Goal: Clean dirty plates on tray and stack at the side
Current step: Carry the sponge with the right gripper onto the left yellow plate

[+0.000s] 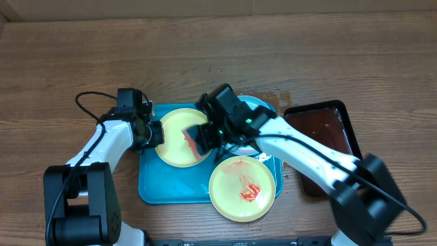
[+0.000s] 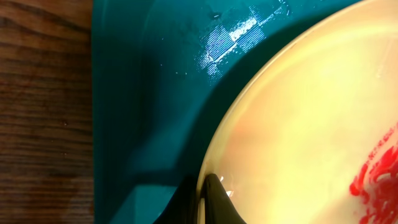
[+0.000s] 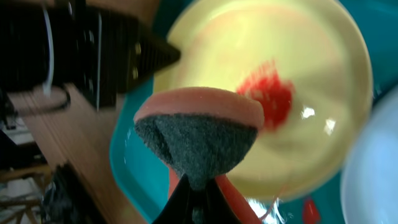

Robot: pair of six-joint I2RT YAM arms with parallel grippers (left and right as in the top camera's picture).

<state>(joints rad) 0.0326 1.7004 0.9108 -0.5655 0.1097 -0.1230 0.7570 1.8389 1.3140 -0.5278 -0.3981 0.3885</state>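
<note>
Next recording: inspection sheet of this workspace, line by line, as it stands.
Surface: wooden table, few dark spots near its middle.
Job's things: turquoise tray; far yellow plate on it, red smear; near yellow plate, sauced, overhanging the tray's edge; blue plate mostly hidden under the right arm.
Clutter: dark tray holding reddish liquid.
Grippers: left gripper clamps the far yellow plate's rim; right gripper pinches a sponge above it.
Cables: black cable looping beside the left arm.
Surroundings: nothing seen.
</note>
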